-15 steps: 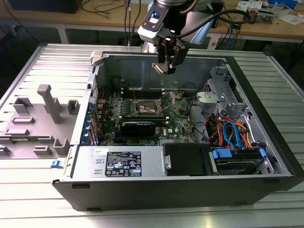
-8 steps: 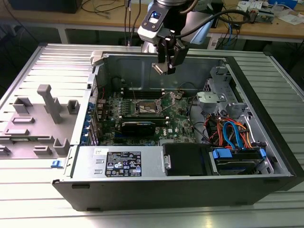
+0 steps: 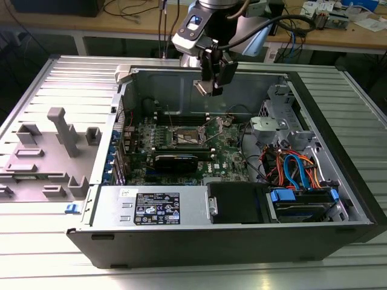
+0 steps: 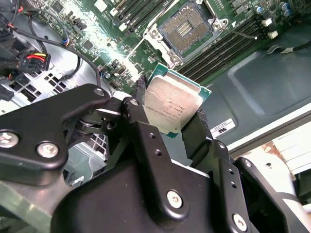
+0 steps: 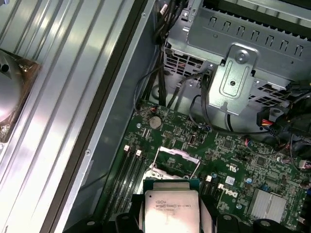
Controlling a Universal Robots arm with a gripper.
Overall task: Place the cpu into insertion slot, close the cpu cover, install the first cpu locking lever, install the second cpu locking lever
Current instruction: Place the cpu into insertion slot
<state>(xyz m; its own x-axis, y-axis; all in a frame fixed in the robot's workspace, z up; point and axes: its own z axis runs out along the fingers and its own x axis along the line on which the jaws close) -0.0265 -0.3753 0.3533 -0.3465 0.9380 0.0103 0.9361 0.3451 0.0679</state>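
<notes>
Gripper (image 4: 171, 103) clamps cpu (image 4: 173, 99) above insertion slot (image 4: 187, 30); cpu lower edge hidden.

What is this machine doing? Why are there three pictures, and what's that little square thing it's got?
It is a robot arm with a gripper, a pinching hand. The exterior view comes from a camera off the arm, looking at an open computer case on a ribbed metal table. The two wrist views come from cameras riding on the arm, looking into the case. The gripper pinches the cpu, a small silver chip, in the air above the green circuit board. The insertion slot, the chip's square socket, sits open and empty.
</notes>
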